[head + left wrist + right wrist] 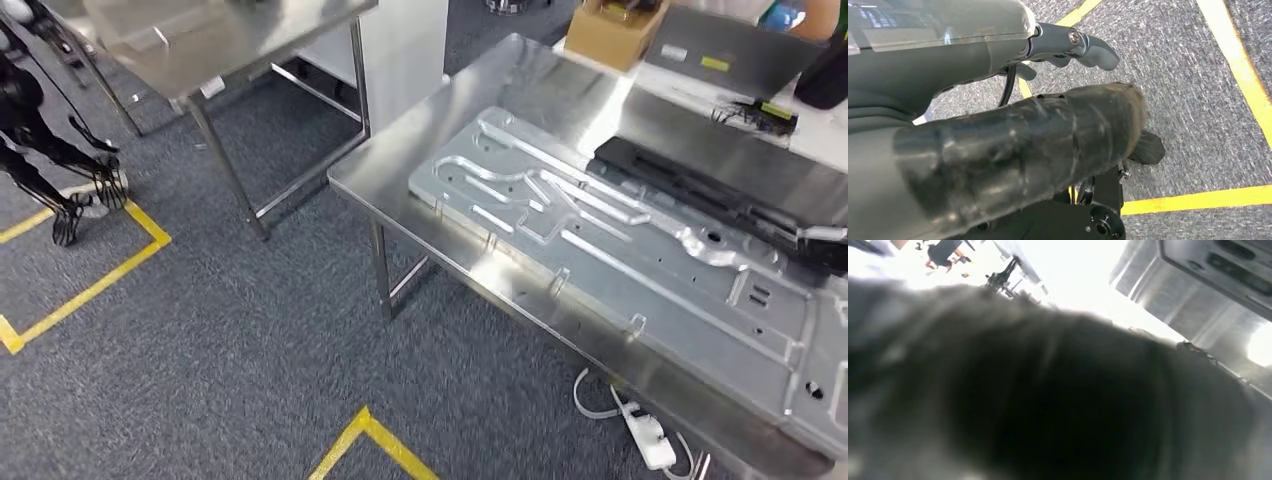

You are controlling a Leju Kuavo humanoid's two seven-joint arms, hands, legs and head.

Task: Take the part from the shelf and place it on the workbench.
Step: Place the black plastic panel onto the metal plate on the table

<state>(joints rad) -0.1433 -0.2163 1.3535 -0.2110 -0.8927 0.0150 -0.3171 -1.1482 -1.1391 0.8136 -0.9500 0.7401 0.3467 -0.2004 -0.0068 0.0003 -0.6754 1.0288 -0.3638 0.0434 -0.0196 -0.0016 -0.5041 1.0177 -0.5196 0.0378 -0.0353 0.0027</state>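
Part (620, 250) lies flat on steel workbench (440, 130): stamped sheet metal, likely stiff, slick, sharp-edged; grip by long rim. Left hand (1013, 150) hangs over carpet, nothing visibly held. Right hand (1048, 405) blurred, can't tell.

Left hand (1048, 130), left wrist view: grey and black, glossy.
Broad pale-grey cover with a smooth sheen; thick thumb wrapped in shiny black, creased film, worn brownish at the tip; slim metallic-grey finger (1083, 47) with a round silver screw at its hinge; thin black cable looping beneath the cover; black fingertip pad just past the thumb. Right hand (1048, 405), right wrist view: dark, rounded, blurred, no detail readable.
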